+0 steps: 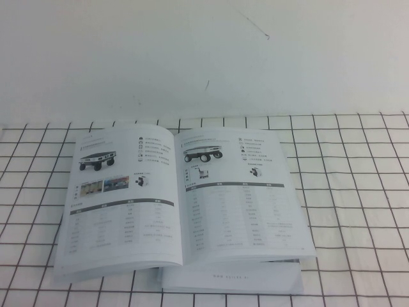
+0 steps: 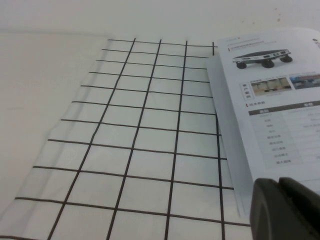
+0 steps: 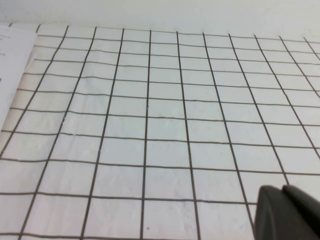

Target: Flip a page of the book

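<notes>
White counter (image 1: 358,211) covered by black-lined grid sheet (image 1: 351,166); plain white wall (image 1: 192,51) behind, marked by faint scratches. Lit evenly, softly.

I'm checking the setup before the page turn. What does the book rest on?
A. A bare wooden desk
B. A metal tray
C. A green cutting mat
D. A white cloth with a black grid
D: the open book lies flat on a white cloth ruled with black grid lines; neither arm shows in the high view.
</notes>
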`<state>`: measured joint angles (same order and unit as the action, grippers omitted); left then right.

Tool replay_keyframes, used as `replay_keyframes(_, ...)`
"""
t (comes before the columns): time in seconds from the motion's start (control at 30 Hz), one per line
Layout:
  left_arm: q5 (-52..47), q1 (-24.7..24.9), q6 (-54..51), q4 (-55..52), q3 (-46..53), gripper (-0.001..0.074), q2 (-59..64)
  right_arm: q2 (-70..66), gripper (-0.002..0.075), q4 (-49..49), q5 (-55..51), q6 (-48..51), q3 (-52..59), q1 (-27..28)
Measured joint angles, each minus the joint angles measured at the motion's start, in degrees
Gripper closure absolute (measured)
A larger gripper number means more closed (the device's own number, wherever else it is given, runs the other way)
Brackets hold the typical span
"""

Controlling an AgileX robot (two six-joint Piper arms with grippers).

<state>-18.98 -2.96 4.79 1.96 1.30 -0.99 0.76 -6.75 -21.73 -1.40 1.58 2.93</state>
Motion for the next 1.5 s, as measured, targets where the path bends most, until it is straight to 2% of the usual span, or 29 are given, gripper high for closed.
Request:
replay_keyframes(0.13, 0.0, -1.1, 0.0, 0.0, 0.0, 0.0737, 0.0, 0.0, 0.0727, -0.1, 0.0, 0.0, 0.0, 0.0)
replay_keyframes(1.0, 0.0, -0.4, 0.0, 0.0, 0.0, 0.0737, 0.0, 0.0, 0.0727, -0.1, 0.0, 0.0, 0.0, 0.0)
replay_keyframes(1.23, 0.0, 2.8, 0.0, 0.0, 0.0, 0.0737, 0.0, 0.0, 0.0727, -0.1, 0.0, 0.0, 0.0, 0.0)
replay_keyframes(1.5, 0.0, 2.2, 0.0, 0.0, 0.0, 0.0737, 0.0, 0.0, 0.0727, -0.1, 0.0, 0.0, 0.0, 0.0)
